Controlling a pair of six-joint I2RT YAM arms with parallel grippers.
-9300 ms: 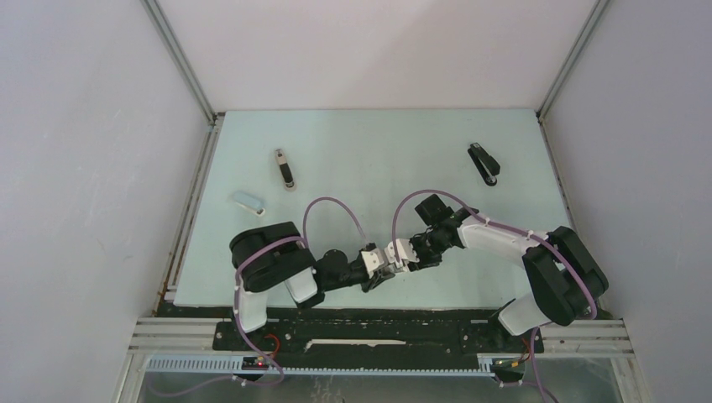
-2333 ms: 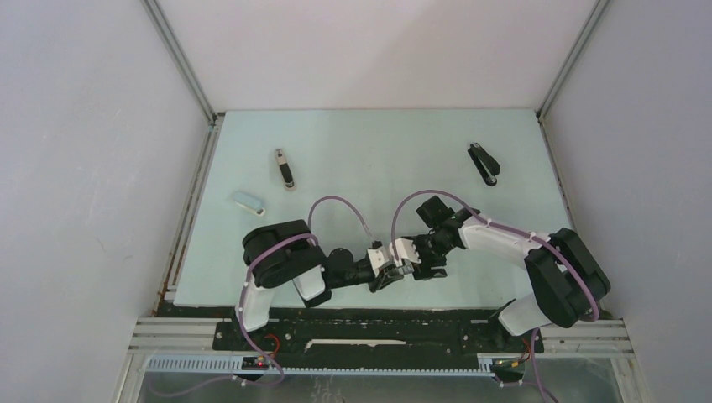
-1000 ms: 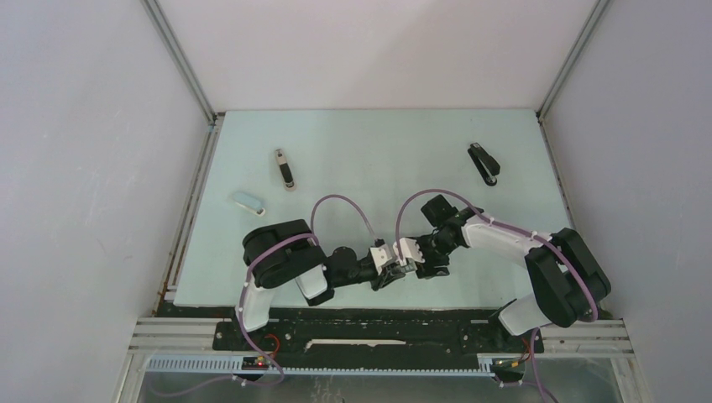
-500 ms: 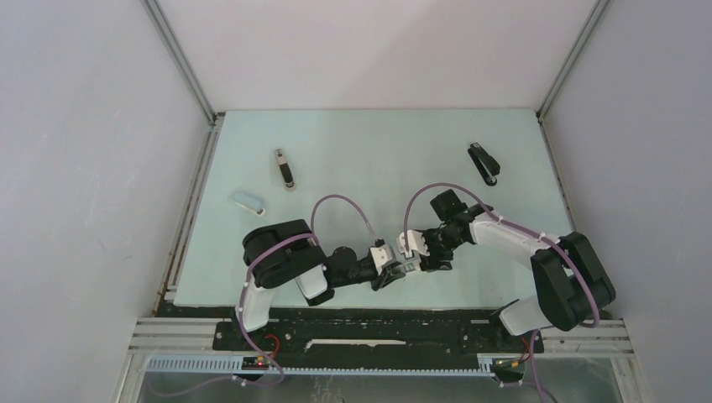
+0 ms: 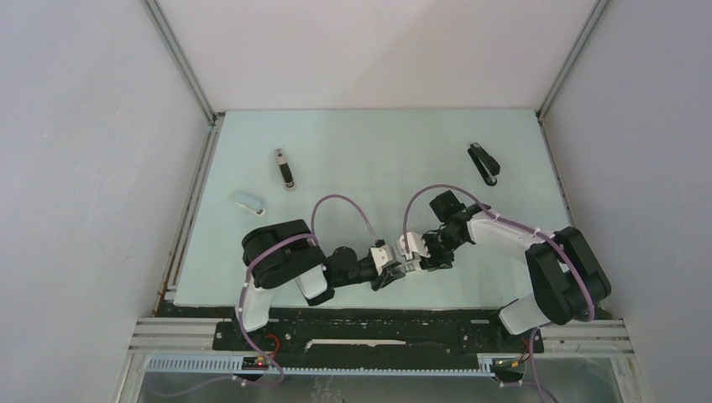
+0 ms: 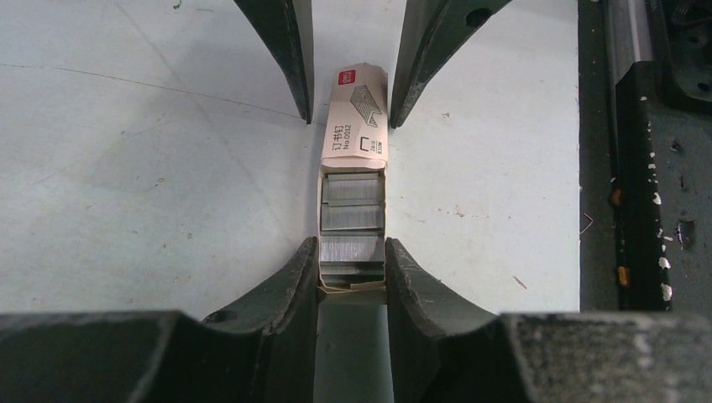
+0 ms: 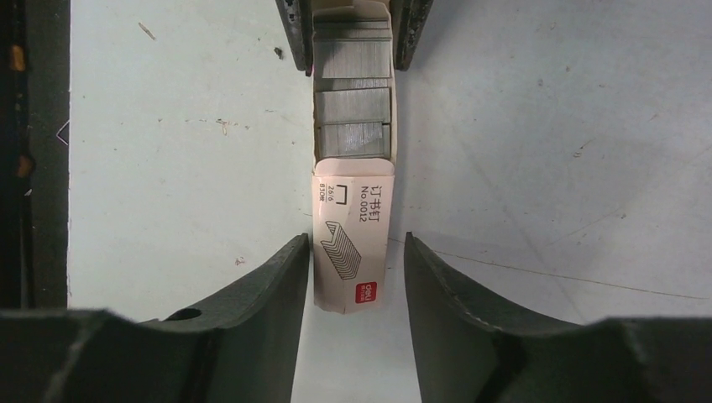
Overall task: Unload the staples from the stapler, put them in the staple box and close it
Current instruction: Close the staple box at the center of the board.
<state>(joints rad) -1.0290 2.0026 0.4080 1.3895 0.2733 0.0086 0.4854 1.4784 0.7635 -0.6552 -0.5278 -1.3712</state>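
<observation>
Near the front edge of the desk, about midway between the two bases, the arms meet nose to nose over a small staple box. The left tool is narrowed onto the open end of that box, both inner finger faces pressed flat against its cardboard sides, so it is holding the box. In the uncovered part of the box lie the staples, grey metal strips packed one behind another along its length. The other end of the box is covered by pinkish-beige printed card with a line drawing of a staple strip and a small red mark at its tip. The right tool straddles this printed end from the opposite side, jaws parted. In the right wrist view one finger lies against or just beside the card edge and the other stands clear of it, while the left wrist view shows a sliver of desk on both sides, so it does not grip the box. Whether the box rests on the desk or is lifted off it cannot be told. The stapler lies on its own on the far right part of the desk, well apart from both tools. A small pale blue object lies nearer the left edge
</observation>
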